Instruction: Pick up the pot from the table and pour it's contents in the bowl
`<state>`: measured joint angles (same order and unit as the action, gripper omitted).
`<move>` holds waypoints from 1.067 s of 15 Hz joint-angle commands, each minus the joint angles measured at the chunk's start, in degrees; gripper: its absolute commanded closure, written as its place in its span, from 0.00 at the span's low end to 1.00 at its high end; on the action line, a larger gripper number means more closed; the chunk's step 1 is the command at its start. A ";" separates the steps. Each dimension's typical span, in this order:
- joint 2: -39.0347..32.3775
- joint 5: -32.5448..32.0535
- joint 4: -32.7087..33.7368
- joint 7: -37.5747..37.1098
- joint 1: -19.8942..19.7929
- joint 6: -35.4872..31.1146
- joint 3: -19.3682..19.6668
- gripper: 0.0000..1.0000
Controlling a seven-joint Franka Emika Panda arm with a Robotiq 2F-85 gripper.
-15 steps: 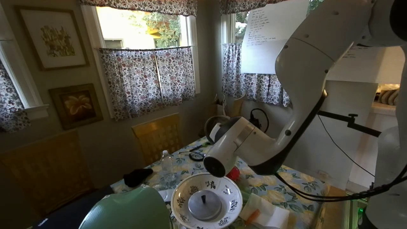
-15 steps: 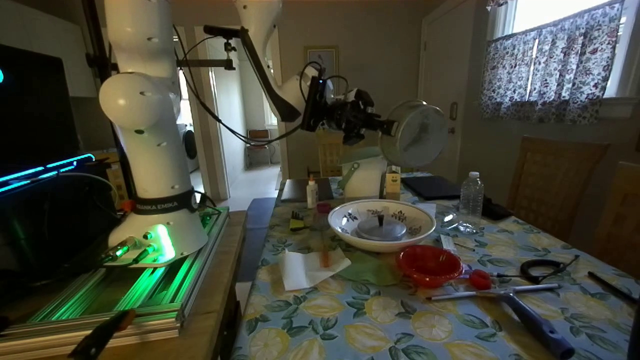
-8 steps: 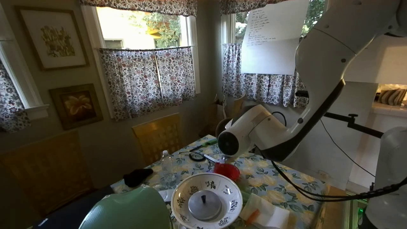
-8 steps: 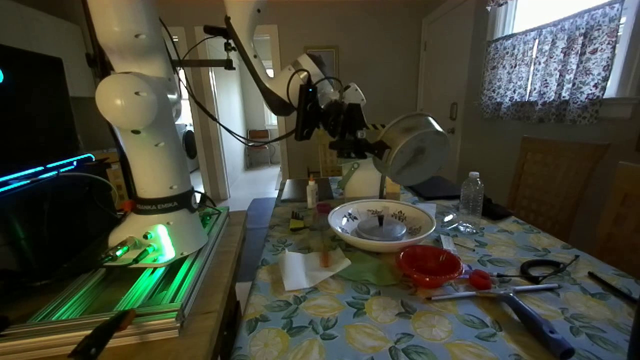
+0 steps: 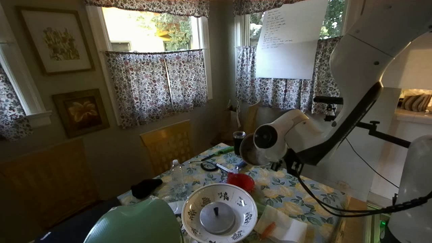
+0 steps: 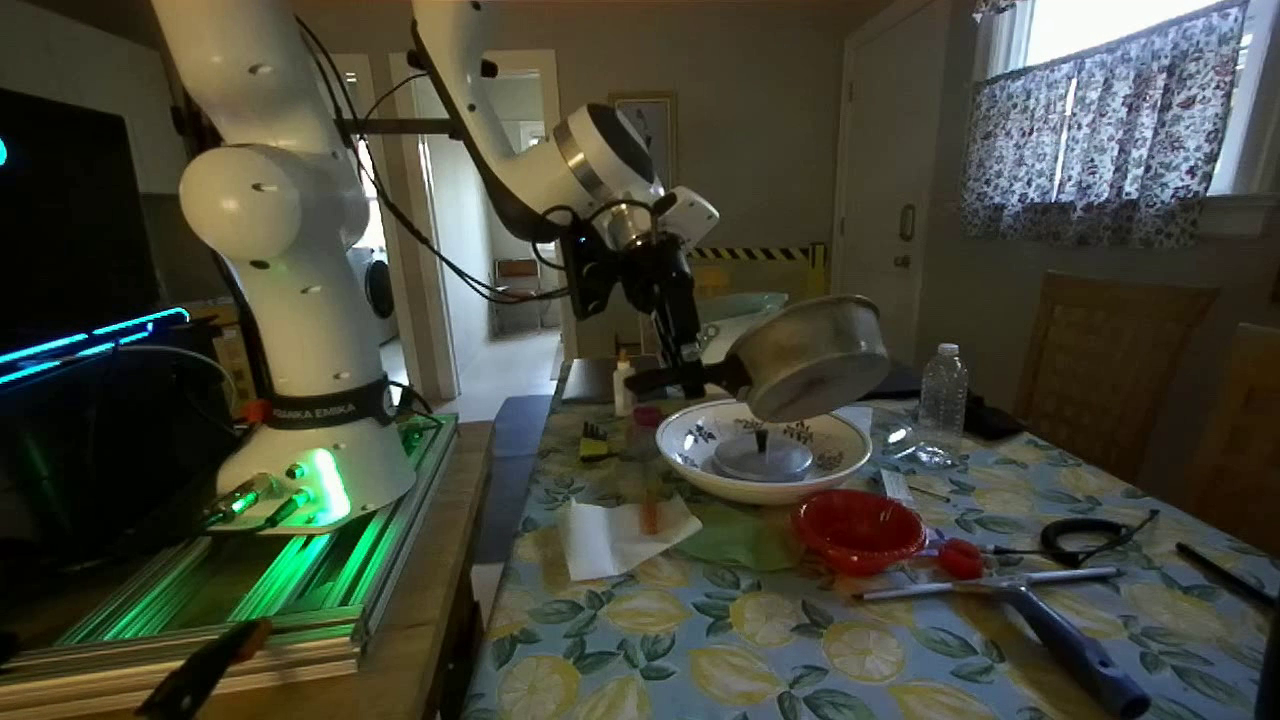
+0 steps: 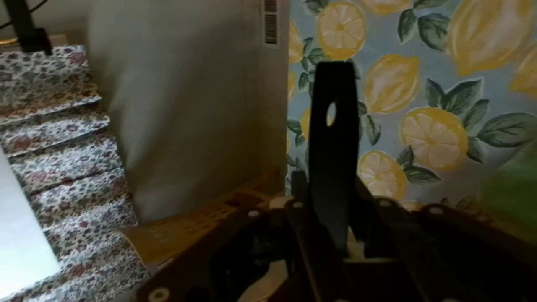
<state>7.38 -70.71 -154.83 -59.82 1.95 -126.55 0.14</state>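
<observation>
The pot point(image 6: 820, 365) has dropped lower since a second ago and tipped back: its bottom, turned toward the camera then in an exterior view, now slants downward. The arm point(image 5: 354, 60) has moved nearer the bowl point(image 5: 236, 194). Nearest in the wrist view is the pot's one straight dark handle point(image 7: 333, 159), pinched by the single gripper point(image 6: 690, 372), the free end with its hole sticking out past the jaws. The pot's body sits just beside the jaws, at the handle's other end. In an exterior view that long axis runs almost level, the free end pointing toward the side where the robot's base point(image 6: 320, 450) stands. The one pot hangs clear of the table point(image 6: 760, 680), tilted, mouth upward, handle side lower. Farther out come one tall dark jar point(image 5: 238, 148), showing close by the pot in an exterior view; one red dish point(image 5: 244, 182); the one white bowl, with one round grey lid point(image 5: 221, 222) lying in it; and one clear bottle point(image 6: 943, 400). Farthest, two framed pictures point(image 5: 81, 111) hang near a window point(image 5: 148, 33).
</observation>
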 commanded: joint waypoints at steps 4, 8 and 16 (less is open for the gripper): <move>2.43 -6.22 -3.32 -7.65 -8.20 -21.32 8.03 0.94; 1.67 -7.16 -2.96 -6.86 -8.73 -23.49 8.55 0.75; -4.63 -7.61 1.52 -7.11 -11.96 -27.01 12.95 0.94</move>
<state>7.15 -77.78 -156.45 -67.17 -7.57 -150.32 10.28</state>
